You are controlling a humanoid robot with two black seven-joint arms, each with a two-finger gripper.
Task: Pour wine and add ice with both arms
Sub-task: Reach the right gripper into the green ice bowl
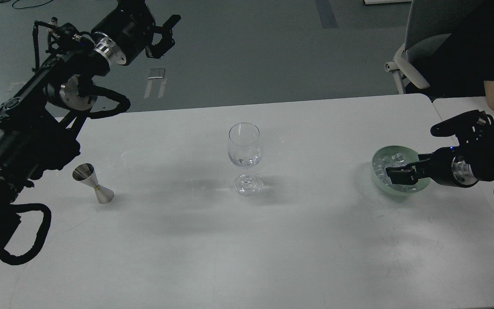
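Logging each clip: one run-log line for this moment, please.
right gripper: in green bowl among ice | left gripper: raised, open, empty | wine glass: upright, centre | jigger: untouched
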